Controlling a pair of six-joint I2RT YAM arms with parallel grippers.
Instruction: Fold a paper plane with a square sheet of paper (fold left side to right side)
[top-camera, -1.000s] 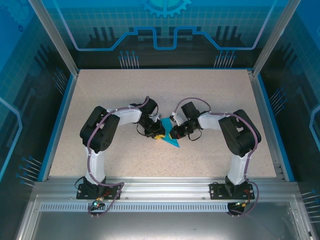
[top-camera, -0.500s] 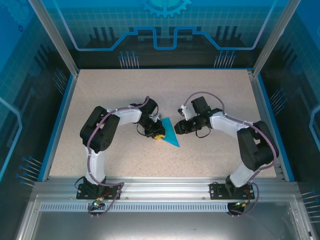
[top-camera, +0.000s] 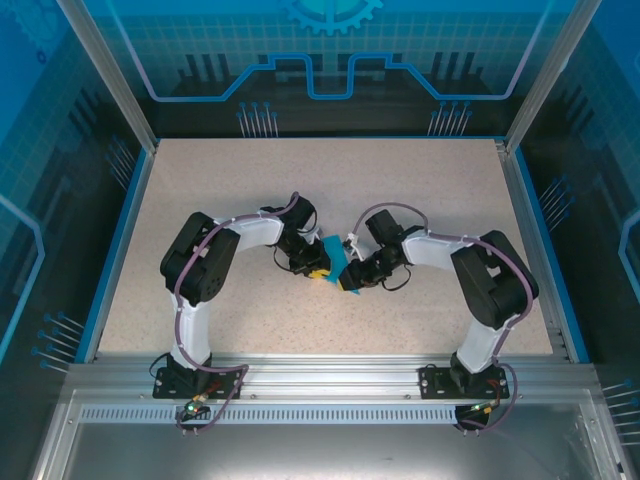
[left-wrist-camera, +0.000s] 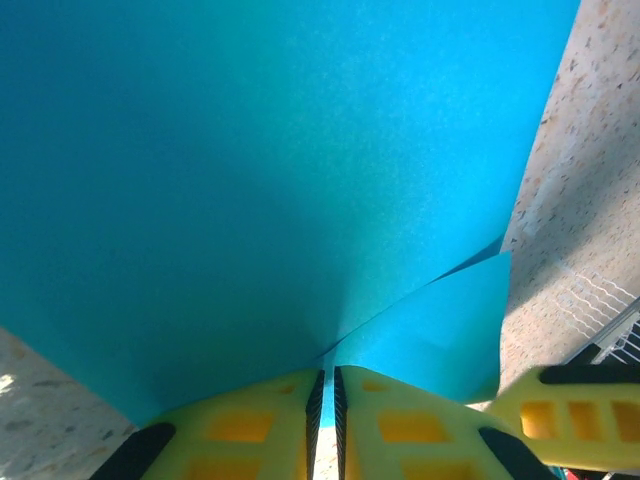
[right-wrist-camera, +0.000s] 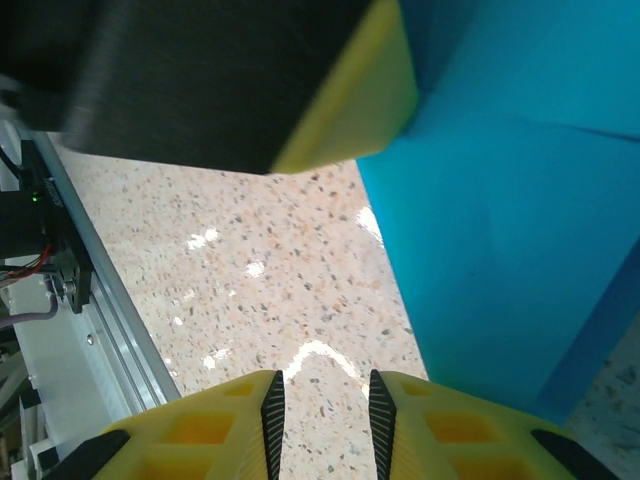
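The cyan-blue paper (top-camera: 334, 258), folded to a pointed shape, lies mid-table between the two arms. My left gripper (top-camera: 318, 270) is shut on its left edge; in the left wrist view the sheet (left-wrist-camera: 250, 170) rises from the closed yellow fingertips (left-wrist-camera: 325, 375), with a folded flap to the right. My right gripper (top-camera: 350, 281) sits at the paper's near tip. In the right wrist view its jaws (right-wrist-camera: 322, 385) are open over bare tabletop, with the paper's edge (right-wrist-camera: 520, 230) just right of the right finger. The left gripper's yellow finger (right-wrist-camera: 350, 100) looms above.
The speckled beige tabletop (top-camera: 250, 180) stretches around the arms, bounded by a blue rim and aluminium posts (top-camera: 530, 90). A metal rail (right-wrist-camera: 90, 300) runs along the near edge. The two grippers are very close together.
The right gripper pulled away to the right, then came back to the paper's near tip. The left gripper has kept its hold without moving.
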